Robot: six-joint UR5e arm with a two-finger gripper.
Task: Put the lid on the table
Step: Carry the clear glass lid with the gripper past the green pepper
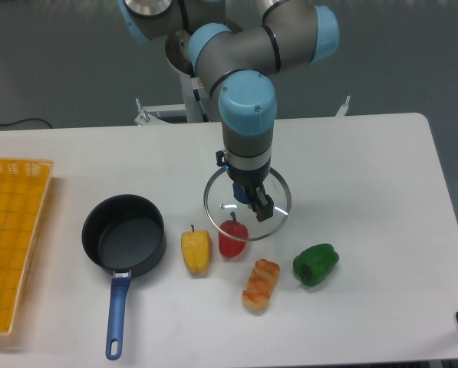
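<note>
Claw [248,201] gripping the lid [247,205] over the counter [367,176].
The lid is hanging just behind the red pepper [232,238], right of the pot [124,234].

I find nothing to read here: no words, labels, brand marks or numbers show on anything in front of me.
</note>
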